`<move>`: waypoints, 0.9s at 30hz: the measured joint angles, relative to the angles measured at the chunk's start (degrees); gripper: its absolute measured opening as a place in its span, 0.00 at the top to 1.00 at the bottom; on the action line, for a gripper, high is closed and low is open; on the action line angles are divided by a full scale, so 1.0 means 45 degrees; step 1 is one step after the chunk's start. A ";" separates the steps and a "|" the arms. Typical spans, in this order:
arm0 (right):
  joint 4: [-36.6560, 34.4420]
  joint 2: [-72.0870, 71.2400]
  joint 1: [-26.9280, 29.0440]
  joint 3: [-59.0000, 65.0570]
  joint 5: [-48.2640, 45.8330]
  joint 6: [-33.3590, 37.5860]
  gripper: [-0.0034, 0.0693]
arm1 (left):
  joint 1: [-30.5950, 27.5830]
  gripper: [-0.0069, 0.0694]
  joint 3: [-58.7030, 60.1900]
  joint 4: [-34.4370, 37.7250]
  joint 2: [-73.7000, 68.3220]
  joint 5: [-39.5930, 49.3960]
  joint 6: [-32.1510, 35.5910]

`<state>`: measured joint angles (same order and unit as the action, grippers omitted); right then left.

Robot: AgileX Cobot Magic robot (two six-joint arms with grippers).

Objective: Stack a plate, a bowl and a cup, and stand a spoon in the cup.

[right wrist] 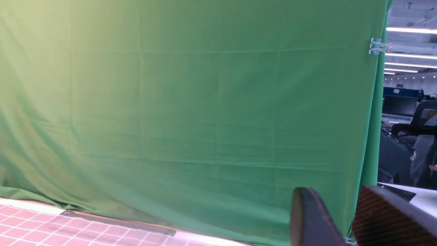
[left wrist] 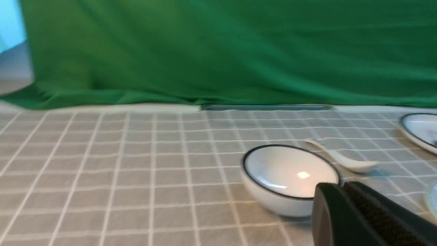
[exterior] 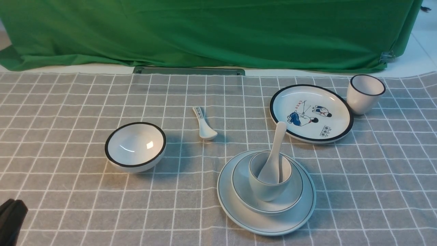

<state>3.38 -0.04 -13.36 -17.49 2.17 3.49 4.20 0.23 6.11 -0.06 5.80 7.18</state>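
The stack stands complete on the near right of the tabletop [exterior: 51, 102]. The plate [exterior: 239, 213] lies flat on the checked cloth, the bowl [exterior: 293, 194] sits centred on it, and the cup [exterior: 266, 191] stands upright in the bowl. The spoon [exterior: 275, 155] rests in the cup with its scoop down and its handle leaning over the far rim. As far as these views show, every step of the task is done; I judge that nothing is left except keeping both arms clear of the stack. My left end effector [left wrist: 343, 201] sits at the near left corner, well apart from the stack, with its jaws together and nothing between them. My right end effector [right wrist: 344, 218] is outside the front view; its wrist view shows the jaws standing apart with no object between them, facing the green backdrop [right wrist: 205, 102]. The unused items are separate from the stack: the black-rimmed bowl [exterior: 135, 147] at the left, the marked spoon [exterior: 204, 123] in the middle, and the cartoon plate [exterior: 311, 113] and black-rimmed cup [exterior: 364, 94] at the far right.
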 joint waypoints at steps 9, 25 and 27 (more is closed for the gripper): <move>0.0000 0.0000 0.0000 0.0000 0.0000 0.0000 0.62 | -0.0105 0.89 0.0028 -0.0155 0.0000 0.1559 -0.0074; 0.0000 0.0000 0.0000 0.0000 0.0000 0.0000 0.62 | -0.0115 0.89 0.0028 -0.0293 0.0000 0.1596 -0.0062; 0.0000 0.0000 0.0000 0.0000 0.0000 0.0076 0.62 | -0.0115 0.89 0.0028 -0.0293 0.0000 0.1596 -0.0062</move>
<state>3.38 -0.04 -13.36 -17.49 2.17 3.84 3.68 0.36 4.79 -0.06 12.98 6.90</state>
